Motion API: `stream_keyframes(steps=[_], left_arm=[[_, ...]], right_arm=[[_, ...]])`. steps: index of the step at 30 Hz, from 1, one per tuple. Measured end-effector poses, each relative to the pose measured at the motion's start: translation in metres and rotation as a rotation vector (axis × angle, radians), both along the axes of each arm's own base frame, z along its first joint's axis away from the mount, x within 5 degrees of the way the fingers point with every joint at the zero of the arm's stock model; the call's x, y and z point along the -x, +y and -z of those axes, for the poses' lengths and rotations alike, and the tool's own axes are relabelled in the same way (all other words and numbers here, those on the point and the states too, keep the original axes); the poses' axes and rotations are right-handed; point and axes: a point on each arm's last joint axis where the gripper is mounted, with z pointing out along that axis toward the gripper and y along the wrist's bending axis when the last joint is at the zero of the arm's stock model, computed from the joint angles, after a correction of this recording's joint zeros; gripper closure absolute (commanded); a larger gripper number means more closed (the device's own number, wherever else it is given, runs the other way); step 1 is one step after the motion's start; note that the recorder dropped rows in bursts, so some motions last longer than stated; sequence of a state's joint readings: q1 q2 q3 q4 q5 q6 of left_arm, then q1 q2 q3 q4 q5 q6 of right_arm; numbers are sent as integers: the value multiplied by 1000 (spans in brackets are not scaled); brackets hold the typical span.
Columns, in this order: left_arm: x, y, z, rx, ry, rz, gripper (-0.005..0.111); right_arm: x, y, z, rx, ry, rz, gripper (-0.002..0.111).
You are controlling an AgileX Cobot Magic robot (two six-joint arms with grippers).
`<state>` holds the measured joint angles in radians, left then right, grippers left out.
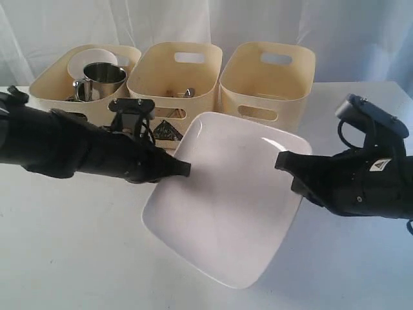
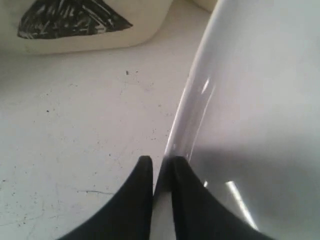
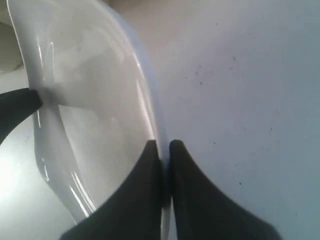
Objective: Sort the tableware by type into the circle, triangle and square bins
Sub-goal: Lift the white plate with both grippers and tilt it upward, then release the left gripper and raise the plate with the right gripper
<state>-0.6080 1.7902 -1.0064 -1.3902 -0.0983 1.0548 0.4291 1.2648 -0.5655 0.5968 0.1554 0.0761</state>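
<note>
Left fingers (image 2: 132,205) and right fingers (image 3: 142,195) pinch opposite rims of plate (image 1: 226,194), tilted over bench (image 1: 71,258); two-sided hold likely steadies its wide span.

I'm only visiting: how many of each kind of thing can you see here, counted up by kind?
cream bins: 3
white plate: 1
steel mug: 1 in plain view
pale bowl: 1
cutlery in the middle bin: only tips show, cannot count
Total: 6, plus the uncounted cutlery
</note>
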Motion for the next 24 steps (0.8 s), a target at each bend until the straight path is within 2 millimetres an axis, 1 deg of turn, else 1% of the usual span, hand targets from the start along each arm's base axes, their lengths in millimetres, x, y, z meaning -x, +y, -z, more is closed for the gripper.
stream_keyframes(steps=[5,9,10,11,12,13,15,17,20,24], left_arm=[[6,-13,16,-65,-4,-11,107],[5,-13,17,-74,-14,-46,107],[8,-18,15,-33,19,-17,107],[21,-32,12,80,120,136,107],[41,-47,7,187,229,316,107],[58,-56,3,258,309,451,107],[81,-66,-4,325,397,620,107],[85,-66,-6,340,418,657,107],[81,-63,-6,339,414,644,107],[81,-63,-5,325,409,650,107]], right_arm=[[1,1,5,27,29,-29,108],[-3,3,15,28,72,-15,108],[-3,4,18,27,91,-12,108],[-3,5,23,29,116,-16,108],[-3,7,27,33,137,-21,108],[-3,8,29,33,152,-22,108],[-4,10,32,33,167,-21,108],[-5,10,33,35,166,-16,108],[-6,10,34,37,160,-10,108],[-7,10,34,37,147,-5,108]])
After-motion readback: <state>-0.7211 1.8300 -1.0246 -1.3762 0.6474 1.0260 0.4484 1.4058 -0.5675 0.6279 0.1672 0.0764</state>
